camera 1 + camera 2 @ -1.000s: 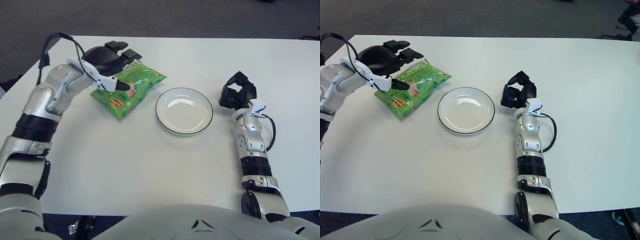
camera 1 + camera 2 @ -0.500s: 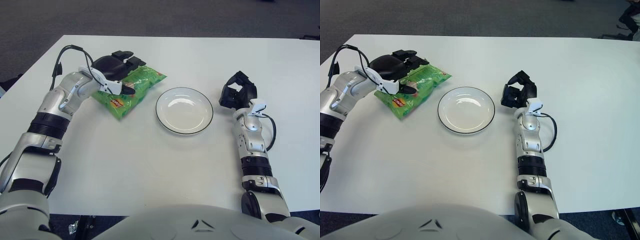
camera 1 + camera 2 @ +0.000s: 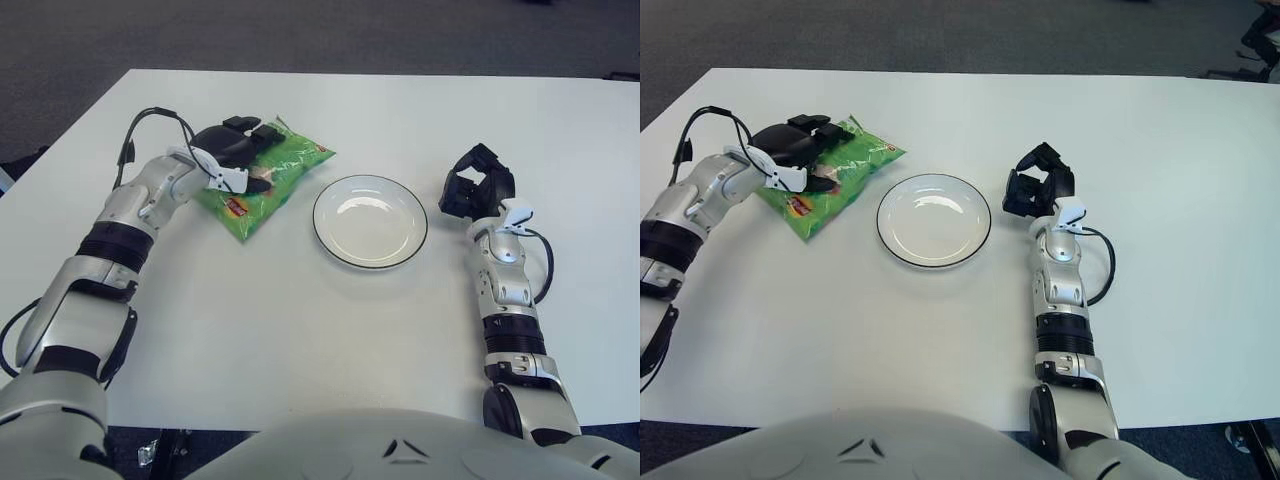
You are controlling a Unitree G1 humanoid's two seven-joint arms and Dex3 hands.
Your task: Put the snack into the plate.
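On snack bag (image 3: 268,176), left hand (image 3: 235,150)

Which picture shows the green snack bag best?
The left eye view, slightly: the green snack bag sits nearer the picture's middle, with the left hand open over its left side. The right eye view shows the same bag, nearer the left edge. The right hand shows right of the plate.

White rectangular table (image 3: 330,330), matte top, evenly lit (soft glare only). Dark grey carpet floor (image 3: 300,30) beyond its far edge and left corner.
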